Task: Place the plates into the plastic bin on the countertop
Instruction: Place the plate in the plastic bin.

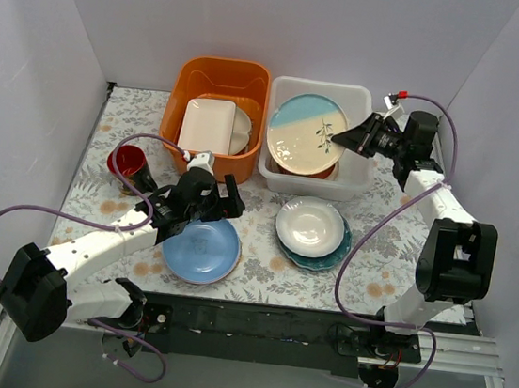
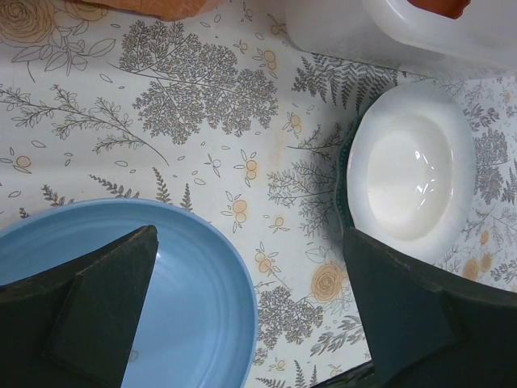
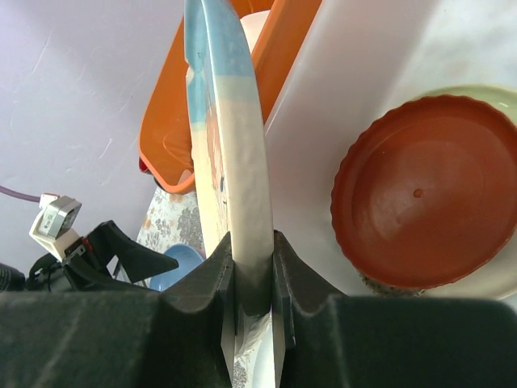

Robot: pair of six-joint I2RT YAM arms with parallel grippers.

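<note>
My right gripper (image 1: 347, 137) (image 3: 253, 242) is shut on the rim of a cream plate with a leaf pattern and a light blue band (image 1: 307, 134) (image 3: 234, 137). It holds the plate tilted on edge over the white plastic bin (image 1: 322, 87) (image 3: 323, 105). A red-brown plate (image 3: 420, 194) lies in the bin. On the floral countertop (image 1: 105, 137), a light blue plate (image 1: 202, 248) (image 2: 186, 299) lies front centre. To its right, a white plate (image 1: 310, 226) (image 2: 416, 162) rests on a teal scalloped one (image 1: 325, 258). My left gripper (image 1: 198, 215) (image 2: 249, 234) hovers open above the blue plate's right edge, holding nothing.
An orange tub (image 1: 219, 75) (image 3: 174, 121) stands left of the bin and holds a cream rectangular dish (image 1: 207, 123). A red cup (image 1: 129, 161) lies at the left, by the left arm. White walls close in the back and both sides.
</note>
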